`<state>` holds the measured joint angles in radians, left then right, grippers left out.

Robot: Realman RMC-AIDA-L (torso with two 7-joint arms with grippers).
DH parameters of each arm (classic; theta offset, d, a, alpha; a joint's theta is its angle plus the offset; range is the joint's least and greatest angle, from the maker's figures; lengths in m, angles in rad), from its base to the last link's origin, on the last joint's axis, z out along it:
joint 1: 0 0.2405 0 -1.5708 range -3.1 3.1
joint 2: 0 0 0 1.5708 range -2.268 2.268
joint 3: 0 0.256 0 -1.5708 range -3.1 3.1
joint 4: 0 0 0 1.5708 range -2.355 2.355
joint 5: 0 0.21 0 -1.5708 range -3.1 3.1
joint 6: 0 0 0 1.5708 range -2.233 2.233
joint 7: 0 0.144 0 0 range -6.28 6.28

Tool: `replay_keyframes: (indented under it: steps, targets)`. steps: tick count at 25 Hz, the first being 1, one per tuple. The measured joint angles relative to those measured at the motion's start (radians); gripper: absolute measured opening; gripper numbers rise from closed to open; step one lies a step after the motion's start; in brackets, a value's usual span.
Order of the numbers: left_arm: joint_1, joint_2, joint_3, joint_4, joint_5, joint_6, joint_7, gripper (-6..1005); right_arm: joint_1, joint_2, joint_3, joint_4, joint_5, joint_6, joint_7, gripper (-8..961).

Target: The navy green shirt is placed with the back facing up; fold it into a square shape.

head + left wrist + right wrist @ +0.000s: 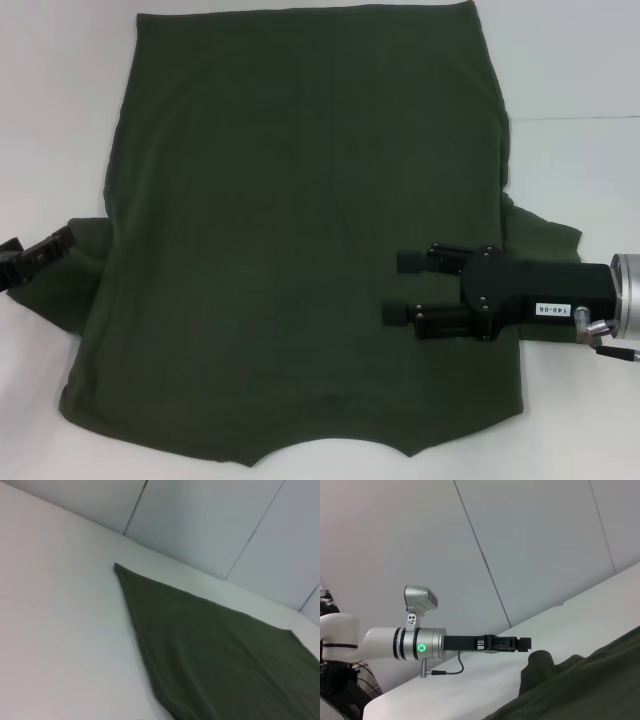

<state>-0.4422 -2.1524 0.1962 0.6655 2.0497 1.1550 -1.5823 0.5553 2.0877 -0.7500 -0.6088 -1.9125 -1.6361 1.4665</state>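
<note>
Table (60, 120): a plain white surface that fills the head view and carries everything else; a pale panelled wall (210, 525) rises behind its far edge in the left wrist view.

Navy green shirt (300, 250): a large dark olive T-shirt lying flat in the middle of the table, covering most of it. Its long axis runs from the far side toward the robot. The straight hem is at the far edge. The curved neck opening is at the near edge, facing the robot. One short sleeve sticks out on each side, about halfway down. No print shows on the fabric.

Right gripper (405, 288): a black pincer on a black body with a silver wrist. It reaches in from the right and sits over the right half of the shirt, pointing toward the shirt's centre. Its two fingers stand apart, with green cloth visible between them. Whether the tips touch the fabric cannot be told.

Left gripper (25, 262): black, at the left edge of the head view, at the tip of the left sleeve. Whether its fingers are apart or together cannot be told.

Label (550, 310): a small white sticker on the right gripper's body; it appears to read "140-06", seen upside down.
</note>
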Motion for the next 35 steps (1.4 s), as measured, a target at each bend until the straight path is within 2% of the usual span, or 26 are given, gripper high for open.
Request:
replay_keyframes:
  steps: [12, 28, 35]
  targets:
    - [-0.007, -0.007, 0.050, -0.033, 0.009, -0.107, 0.028, 936, 0.000, 0.000, 0.000, 0.002, 0.000, 0.006, 0.000, 892]
    - [-0.008, -0.007, 0.059, -0.032, 0.003, -0.124, 0.079, 929, -0.002, 0.000, 0.000, 0.001, 0.000, 0.007, 0.000, 883]
    - [-0.008, -0.008, 0.093, -0.033, 0.010, -0.115, 0.079, 925, -0.002, 0.000, 0.000, 0.001, 0.000, 0.007, 0.000, 878]
